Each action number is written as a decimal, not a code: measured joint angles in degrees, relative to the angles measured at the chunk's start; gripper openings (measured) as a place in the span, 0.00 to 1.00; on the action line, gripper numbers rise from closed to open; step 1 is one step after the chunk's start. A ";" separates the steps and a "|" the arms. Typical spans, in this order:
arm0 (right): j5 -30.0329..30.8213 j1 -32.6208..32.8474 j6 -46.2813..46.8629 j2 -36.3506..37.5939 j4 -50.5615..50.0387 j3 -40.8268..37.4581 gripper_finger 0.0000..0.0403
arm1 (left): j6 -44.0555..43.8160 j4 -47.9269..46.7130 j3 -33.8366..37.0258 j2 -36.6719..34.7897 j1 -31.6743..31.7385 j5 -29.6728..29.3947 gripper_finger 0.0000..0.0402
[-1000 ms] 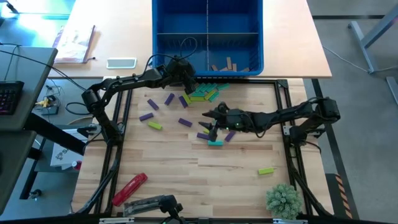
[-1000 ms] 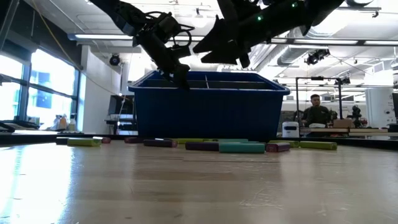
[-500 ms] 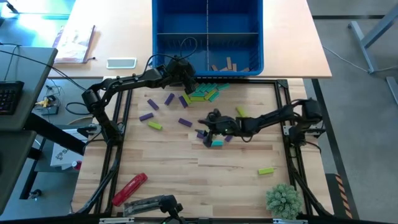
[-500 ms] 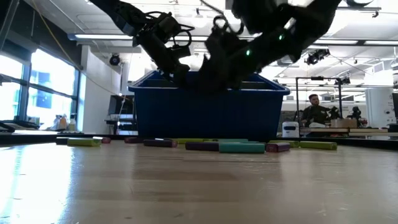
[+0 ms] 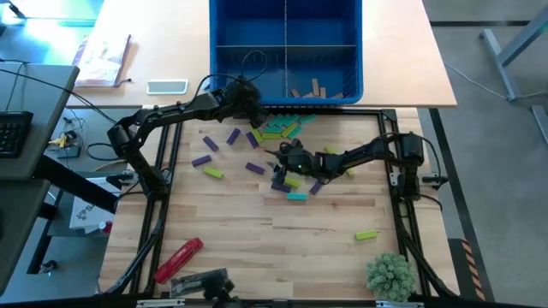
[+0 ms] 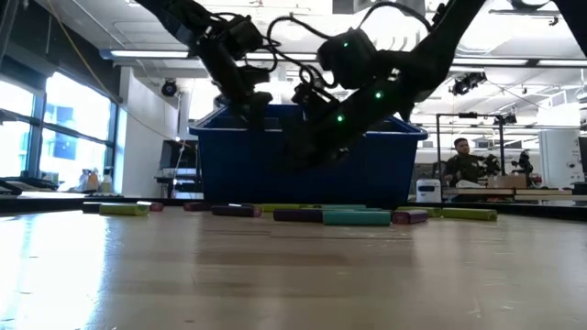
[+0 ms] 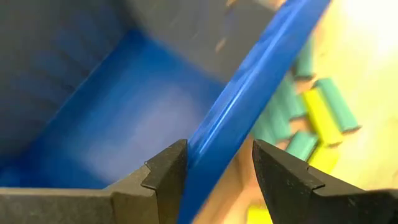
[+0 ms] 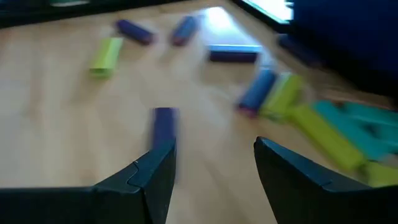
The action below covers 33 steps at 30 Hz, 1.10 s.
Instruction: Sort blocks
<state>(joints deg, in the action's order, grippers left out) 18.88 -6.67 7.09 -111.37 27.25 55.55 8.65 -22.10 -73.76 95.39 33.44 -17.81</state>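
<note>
- Two hands are at work, both with jaws apart and nothing between them
- Left hand (image 5: 251, 97) hangs over the near wall of the blue bin (image 5: 353, 51), straddling that wall; the left wrist view shows bare bin floor on one side of it and blocks on the other
- Right hand (image 5: 281, 168) is low over the middle of the table (image 5: 223, 231), among the scattered blocks (image 5: 257, 158); a purple block (image 8: 164, 122) lies just ahead of one finger (image 8: 146, 177)
- Most blocks lie loose on the table: a teal and lime pile (image 5: 282, 128) against the bin's near wall, purple ones left of centre, one lime block (image 5: 366, 233) alone to the near right; a few tan blocks (image 5: 310, 89) already sit in the bin's near-right compartment
- Step in hand, as I judge it: right hand picking, left hand empty at the bin; the next move calls for lowering onto one block and closing
- Room is tight by the pile and bin wall; the near half of the table is open
</note>
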 joint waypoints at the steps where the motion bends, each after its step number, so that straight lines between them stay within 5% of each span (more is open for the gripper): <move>1: 0.81 -0.52 -0.05 0.17 -0.70 0.00 0.50 | -1.56 -1.74 0.00 -0.80 0.02 -1.49 0.41; 10: -0.62 -1.67 -3.07 7.82 -12.83 0.00 0.50 | -1.63 -1.07 2.65 -8.67 -3.97 -2.72 0.41; 18: -0.07 -1.34 -11.25 25.43 -30.20 -0.02 0.50 | 3.44 12.76 11.45 -18.08 -7.16 -3.99 0.41; 25: 3.40 -6.02 -18.57 40.64 -38.40 -0.02 0.50 | 5.48 16.18 12.02 -19.69 -7.89 -2.34 0.41; 33: -11.71 -21.40 -19.24 44.35 -35.85 -0.02 0.50 | 13.75 20.67 11.91 -19.32 -7.35 -20.37 0.41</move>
<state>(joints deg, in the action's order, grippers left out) 7.17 -28.07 -12.15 -67.02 -8.60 55.53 22.40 -1.43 -61.84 76.07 26.08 -38.18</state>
